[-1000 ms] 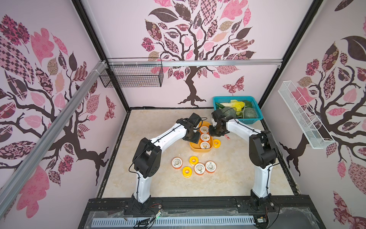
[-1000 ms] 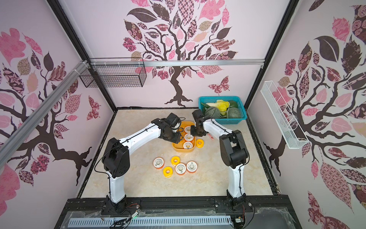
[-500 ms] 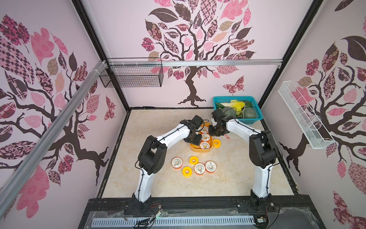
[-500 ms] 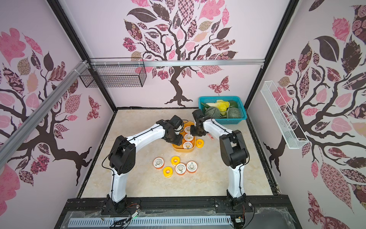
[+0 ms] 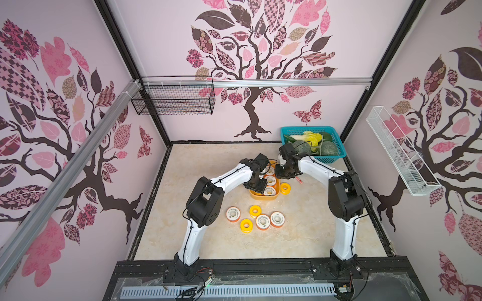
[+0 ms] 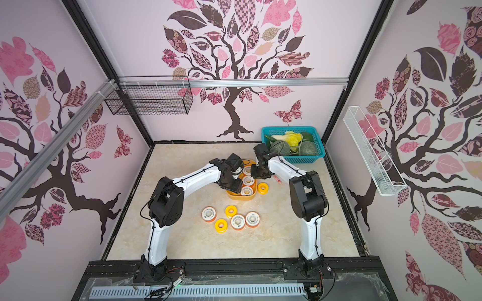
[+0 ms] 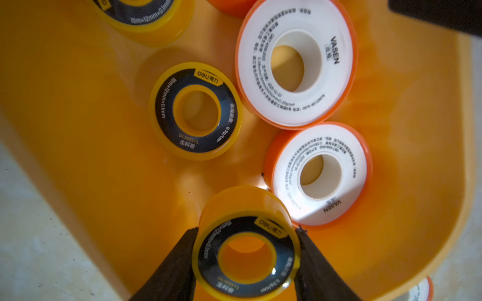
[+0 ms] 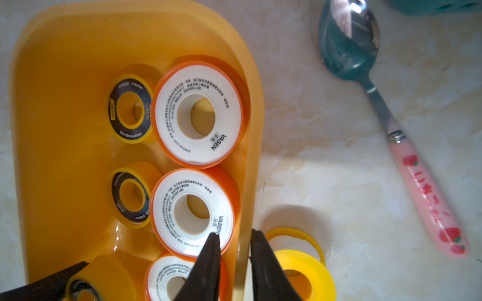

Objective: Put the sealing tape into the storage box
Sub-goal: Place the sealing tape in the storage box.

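Note:
The storage box [image 5: 263, 196] is a shallow yellow-orange tub at mid-table. In the right wrist view three white-faced, orange-rimmed spools of sealing tape [image 8: 198, 114] and two small black-faced ones [image 8: 130, 109] lie inside it. My left gripper [image 7: 246, 230] hangs over the box floor [image 7: 91, 130], shut on a small yellow spool with a black ring face [image 7: 245, 203]. My right gripper [image 8: 234, 233] is part open astride the box's side wall, with an all-yellow spool [image 8: 300, 276] just outside it. Several more spools [image 5: 263, 221] lie on the table in front of the box.
A silver spoon with a pink handle [image 8: 427, 198] lies on the table right of the box. A teal latticed basket [image 5: 328, 158] of vegetables stands at the back right. A black wire basket [image 5: 173, 100] and a white one [image 5: 399, 151] hang on the walls.
My left gripper has moved down into the box, with the small black-faced spool between its fingers. The right arm has stayed on the box wall.

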